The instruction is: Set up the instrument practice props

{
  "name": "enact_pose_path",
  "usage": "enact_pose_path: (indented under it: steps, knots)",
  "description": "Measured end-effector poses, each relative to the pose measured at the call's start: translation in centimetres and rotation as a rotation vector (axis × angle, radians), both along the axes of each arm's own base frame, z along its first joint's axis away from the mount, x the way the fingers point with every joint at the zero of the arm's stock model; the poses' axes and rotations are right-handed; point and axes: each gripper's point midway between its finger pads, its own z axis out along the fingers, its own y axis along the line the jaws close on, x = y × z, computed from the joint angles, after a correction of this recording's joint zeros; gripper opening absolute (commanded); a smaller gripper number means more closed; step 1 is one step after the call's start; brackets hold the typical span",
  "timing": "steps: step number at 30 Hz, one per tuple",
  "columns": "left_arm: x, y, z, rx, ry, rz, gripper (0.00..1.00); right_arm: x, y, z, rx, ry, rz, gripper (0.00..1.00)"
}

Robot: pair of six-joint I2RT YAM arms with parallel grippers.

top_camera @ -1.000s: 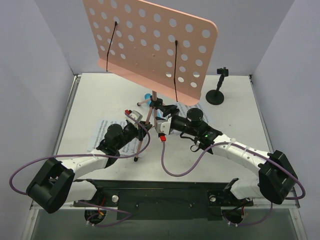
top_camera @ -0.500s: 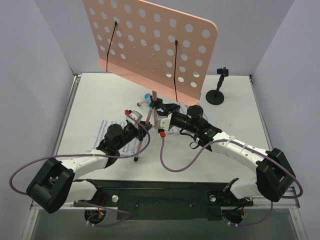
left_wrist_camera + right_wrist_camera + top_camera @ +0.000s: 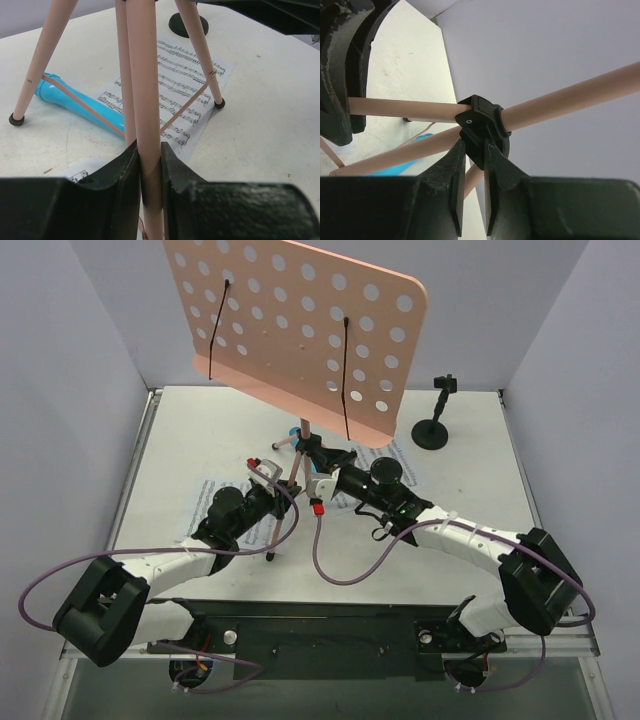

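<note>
Right claw (image 3: 472, 150) has slid in and closed on the black hub (image 3: 482, 122) of the pink music stand (image 3: 300, 330); left claw (image 3: 148, 165) clamps one leg (image 3: 145, 100); stand upright mid-table (image 3: 200, 430), straddling pages (image 3: 185, 85) and blue recorder (image 3: 75, 102). Step judged: positioning stand; next you should settle its feet flat, then release gently.
</note>
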Motion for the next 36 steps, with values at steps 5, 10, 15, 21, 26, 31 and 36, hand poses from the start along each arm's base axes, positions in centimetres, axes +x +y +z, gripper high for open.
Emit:
enact_pose_path:
  steps: [5,10,15,21,26,31,36]
  knots:
    - [0.0,0.0,0.0,0.0,-0.001,0.002,0.0,0.0,-0.1,0.0,0.118,0.049,-0.039,0.0]
    - [0.1,0.0,0.0,0.0,-0.001,0.003,0.0,-0.1,-0.2,0.0,0.387,0.194,-0.114,0.0]
    - [0.3,0.2,0.0,-0.002,-0.004,0.014,0.0,0.0,0.0,-0.1,0.693,0.384,-0.207,0.0]
    - [0.4,0.3,0.0,-0.004,-0.005,0.016,0.0,-0.2,-0.3,-0.3,1.015,0.612,-0.282,0.0]
    - [0.2,0.3,0.0,-0.009,-0.008,0.005,0.0,-0.5,-0.5,-0.3,1.209,0.753,-0.312,0.0]
    - [0.0,0.2,0.0,-0.01,-0.008,-0.01,0.0,-1.3,-1.3,-0.1,1.359,0.908,-0.347,0.0]
    - [0.0,0.2,0.0,-0.011,-0.007,-0.01,0.0,-1.2,-2.8,-0.5,1.617,1.104,-0.408,0.0]
